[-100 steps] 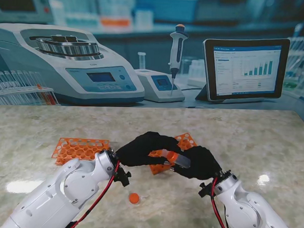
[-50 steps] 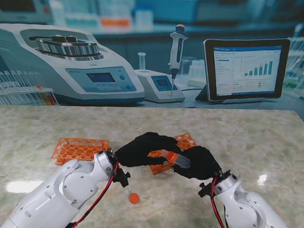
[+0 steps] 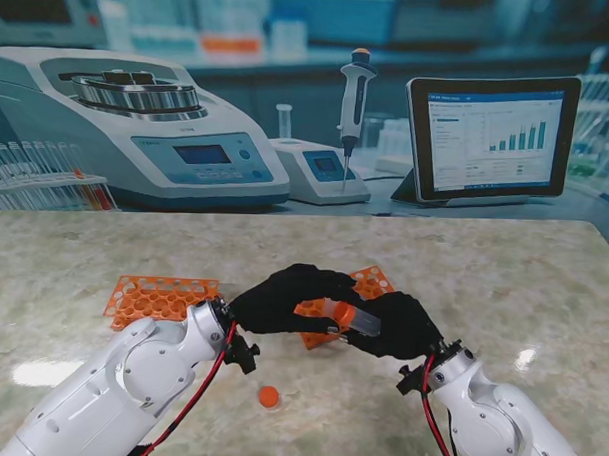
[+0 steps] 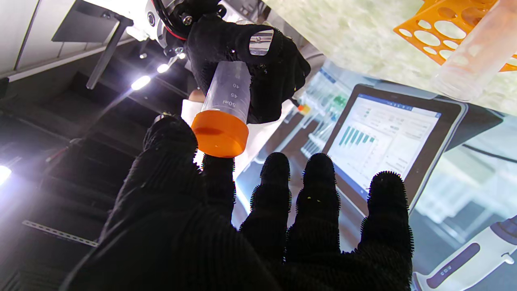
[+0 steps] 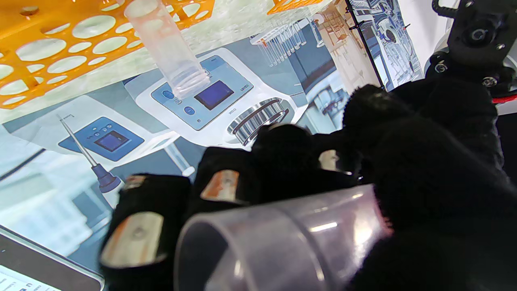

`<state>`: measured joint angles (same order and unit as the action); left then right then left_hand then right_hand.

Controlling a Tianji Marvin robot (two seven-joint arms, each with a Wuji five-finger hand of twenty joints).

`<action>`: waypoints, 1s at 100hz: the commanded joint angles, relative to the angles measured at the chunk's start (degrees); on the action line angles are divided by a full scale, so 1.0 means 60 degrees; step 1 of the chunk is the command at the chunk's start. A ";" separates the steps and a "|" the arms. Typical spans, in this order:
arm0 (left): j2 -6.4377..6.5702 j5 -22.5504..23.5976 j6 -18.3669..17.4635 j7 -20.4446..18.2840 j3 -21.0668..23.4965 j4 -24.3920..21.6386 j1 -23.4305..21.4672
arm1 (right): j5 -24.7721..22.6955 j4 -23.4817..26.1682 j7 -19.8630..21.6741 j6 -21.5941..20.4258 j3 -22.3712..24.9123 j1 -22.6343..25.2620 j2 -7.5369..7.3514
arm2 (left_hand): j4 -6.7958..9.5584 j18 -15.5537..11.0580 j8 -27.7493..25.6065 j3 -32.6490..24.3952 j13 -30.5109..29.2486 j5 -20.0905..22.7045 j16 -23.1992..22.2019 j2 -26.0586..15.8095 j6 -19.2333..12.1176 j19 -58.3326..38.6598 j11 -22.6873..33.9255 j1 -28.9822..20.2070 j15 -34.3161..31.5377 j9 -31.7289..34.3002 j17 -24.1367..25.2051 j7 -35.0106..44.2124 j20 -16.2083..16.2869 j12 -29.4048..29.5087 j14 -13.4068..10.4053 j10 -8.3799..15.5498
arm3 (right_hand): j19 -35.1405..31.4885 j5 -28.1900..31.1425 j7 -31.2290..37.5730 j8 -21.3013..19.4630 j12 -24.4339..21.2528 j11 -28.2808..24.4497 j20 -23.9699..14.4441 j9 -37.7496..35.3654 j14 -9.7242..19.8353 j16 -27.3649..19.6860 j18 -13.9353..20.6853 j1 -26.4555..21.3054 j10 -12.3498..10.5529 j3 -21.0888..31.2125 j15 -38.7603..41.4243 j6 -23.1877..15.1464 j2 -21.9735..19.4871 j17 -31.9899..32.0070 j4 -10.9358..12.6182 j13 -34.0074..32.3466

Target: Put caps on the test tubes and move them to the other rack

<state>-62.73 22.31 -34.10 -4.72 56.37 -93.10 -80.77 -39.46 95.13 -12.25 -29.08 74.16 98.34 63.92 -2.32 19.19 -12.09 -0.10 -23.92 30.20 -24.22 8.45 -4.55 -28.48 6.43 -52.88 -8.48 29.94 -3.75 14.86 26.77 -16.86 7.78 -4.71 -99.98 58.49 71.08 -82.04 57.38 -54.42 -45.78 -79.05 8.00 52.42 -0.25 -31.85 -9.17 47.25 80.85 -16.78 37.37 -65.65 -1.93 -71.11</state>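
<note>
Black-gloved, my right robot hand (image 3: 399,326) grips a clear tube (image 3: 359,321); my left robot hand (image 3: 282,299) is open near its orange cap (image 4: 220,134).

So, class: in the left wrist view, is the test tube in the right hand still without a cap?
No. An orange cap already sits on the end of the test tube, which the right hand holds.

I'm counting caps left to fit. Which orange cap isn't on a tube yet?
The loose cap lying on the table, nearest me, between the arms. The other cap sits on the tube held by the right hand.
</note>
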 commanded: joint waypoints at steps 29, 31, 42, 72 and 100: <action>-0.0033 -0.0324 0.0175 -0.0039 -0.0125 -0.0129 0.0058 | 0.0030 0.0046 0.0019 -0.0005 -0.0021 0.0042 0.0035 | 0.0263 -0.0097 0.0400 0.0161 0.0471 -0.0376 0.0185 -0.1078 0.0980 0.0608 -0.0301 0.0595 0.0233 -0.0693 0.0284 -0.0647 -0.0099 0.0346 -0.0171 -0.0007 | -0.1000 0.0261 0.0578 -0.0302 0.0101 -0.0081 -0.0047 -0.0428 0.1333 0.0429 0.0125 -0.0461 0.0100 0.0009 0.1286 -0.0633 -0.0157 -0.0267 0.0127 -0.0816; -0.0034 -0.0326 0.0178 -0.0034 -0.0122 -0.0138 0.0050 | 0.0030 0.0046 0.0017 -0.0004 -0.0020 0.0042 0.0036 | 0.0263 -0.0109 0.0409 0.0161 0.0493 -0.0393 0.0184 -0.1131 0.1078 0.0625 -0.0304 0.0614 0.0239 -0.0720 0.0296 -0.0677 -0.0096 0.0342 -0.0188 -0.0038 | -0.1000 0.0261 0.0578 -0.0302 0.0101 -0.0081 -0.0047 -0.0428 0.1333 0.0429 0.0125 -0.0470 0.0100 0.0009 0.1285 -0.0633 -0.0145 -0.0267 0.0127 -0.0817; -0.0033 -0.0324 0.0200 -0.0022 -0.0089 -0.0182 -0.0002 | 0.0027 0.0047 0.0008 -0.0006 -0.0015 0.0046 0.0037 | 0.0258 -0.0103 0.0380 0.0176 0.0538 -0.0225 0.0172 -0.1213 0.1613 0.0714 -0.0313 0.0644 0.0238 -0.0840 0.0324 -0.0744 -0.0072 0.0309 -0.0189 -0.0098 | -0.1000 0.0261 0.0578 -0.0302 0.0101 -0.0080 -0.0047 -0.0428 0.1332 0.0428 0.0125 -0.0463 0.0099 0.0007 0.1284 -0.0633 -0.0152 -0.0267 0.0127 -0.0817; -0.0034 -0.0062 0.0163 0.0112 0.0050 -0.0227 -0.0138 | 0.0012 0.0034 -0.0011 -0.0001 -0.0039 0.0028 0.0039 | 0.0275 -0.0115 -0.1160 0.0123 0.0587 -0.0744 0.0069 -0.0425 0.2194 0.0831 -0.0201 0.0788 0.0183 -0.1204 0.0294 -0.0409 0.0143 -0.0038 -0.0285 -0.0047 | -0.1000 0.0261 0.0577 -0.0303 0.0106 -0.0087 -0.0047 -0.0417 0.1332 0.0428 0.0125 -0.0474 0.0112 0.0011 0.1284 -0.0633 -0.0145 -0.0267 0.0130 -0.0817; -0.0051 0.0285 0.0234 0.0287 0.0060 -0.0204 -0.0145 | 0.0012 0.0034 -0.0005 0.0003 -0.0031 0.0025 0.0037 | 0.0258 -0.0132 -0.2825 0.0035 0.0532 -0.1649 -0.0093 0.0428 0.2381 0.0714 -0.0019 0.0554 0.0063 -0.1522 0.0237 0.0747 0.0203 -0.0383 -0.0368 -0.0035 | -0.1000 0.0261 0.0577 -0.0303 0.0106 -0.0092 -0.0047 -0.0413 0.1332 0.0427 0.0125 -0.0464 0.0108 0.0008 0.1284 -0.0633 -0.0154 -0.0267 0.0130 -0.0817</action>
<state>-62.91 23.62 -33.02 -3.12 56.76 -94.11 -81.61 -39.48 95.14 -12.39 -29.11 74.12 98.21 63.93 -2.30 19.19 -27.71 -0.02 -21.91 22.29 -24.21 10.23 8.87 -25.88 5.78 -48.59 -7.84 22.80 -2.88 17.93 26.77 -17.85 7.71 -5.36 -99.98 58.49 71.08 -82.04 57.38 -54.42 -45.78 -79.05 8.00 52.42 -0.25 -31.85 -9.17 47.25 80.85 -16.78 37.37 -65.65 -1.93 -71.11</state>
